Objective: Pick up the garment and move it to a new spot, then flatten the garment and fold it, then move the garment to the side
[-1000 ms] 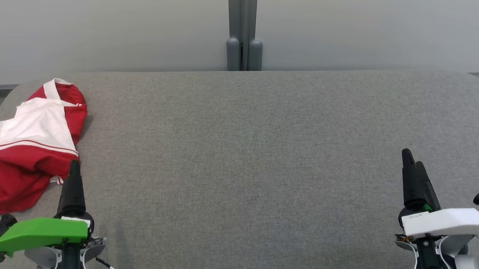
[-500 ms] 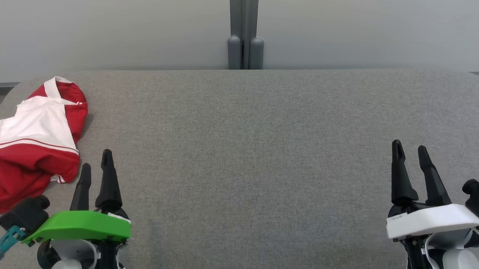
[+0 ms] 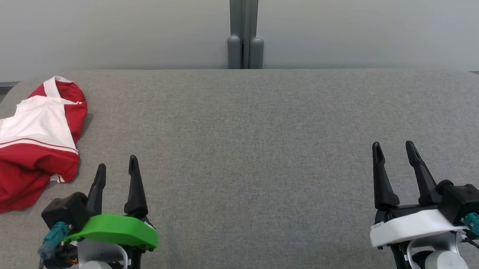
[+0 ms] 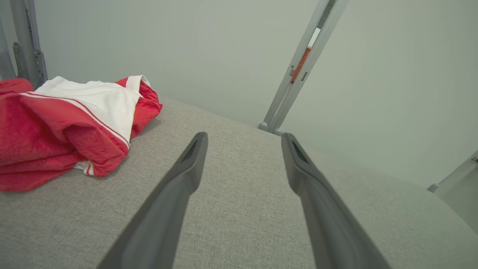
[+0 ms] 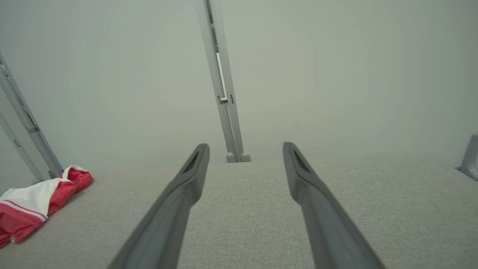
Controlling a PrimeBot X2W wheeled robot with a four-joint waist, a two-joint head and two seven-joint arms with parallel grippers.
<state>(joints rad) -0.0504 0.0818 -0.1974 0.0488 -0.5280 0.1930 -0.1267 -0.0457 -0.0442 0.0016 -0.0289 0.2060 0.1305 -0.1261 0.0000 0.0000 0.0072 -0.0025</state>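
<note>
Garment lies left of left gripper, seemingly untouched

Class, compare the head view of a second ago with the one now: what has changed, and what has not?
The left tool has slid to the robot's right, away from the garment, and turned so its two fingers show apart. The right tool has shifted toward the middle and turned likewise. Nothing gripped or released. The garment lies crumpled where it was on the grey surface.
</note>
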